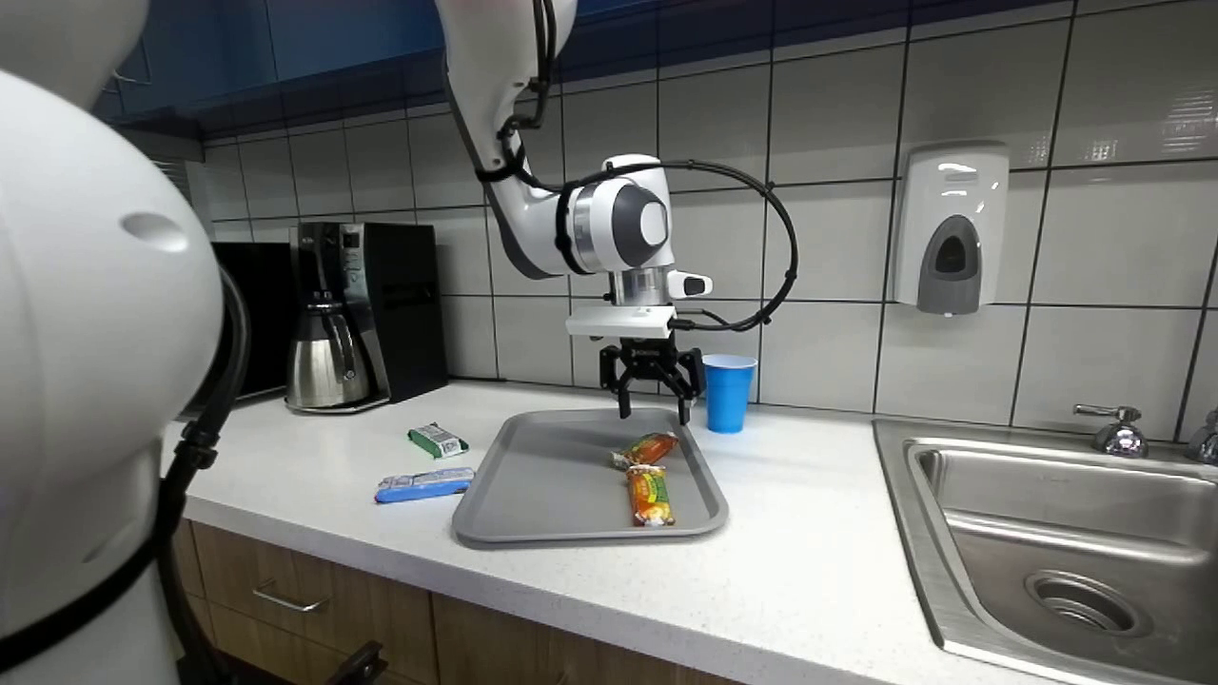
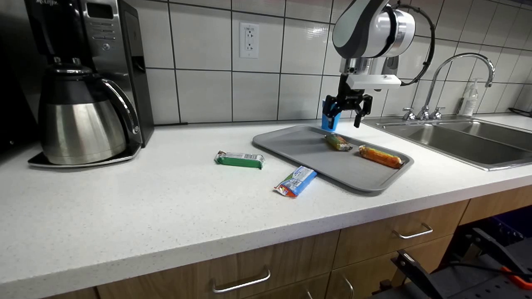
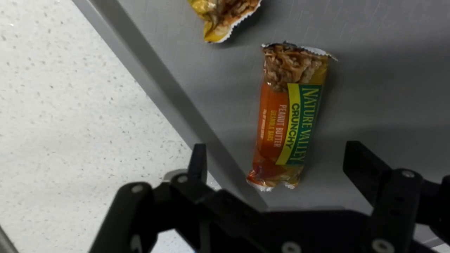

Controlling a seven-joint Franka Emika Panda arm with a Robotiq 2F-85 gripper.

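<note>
Your tool (image 1: 655, 417), spread wide, hangs over the far right of the tray (image 1: 547, 476); its farther granola bar (image 1: 651, 448) lies below, slightly nearer.

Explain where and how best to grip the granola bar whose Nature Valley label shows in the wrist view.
Probably across the middle of the granola bar, with the gripper coming from above and straddling its long sides. The bar lies flat on the tray, longer than wide, and nothing touches those sides; the crimped ends would likely give a poorer hold.
</note>
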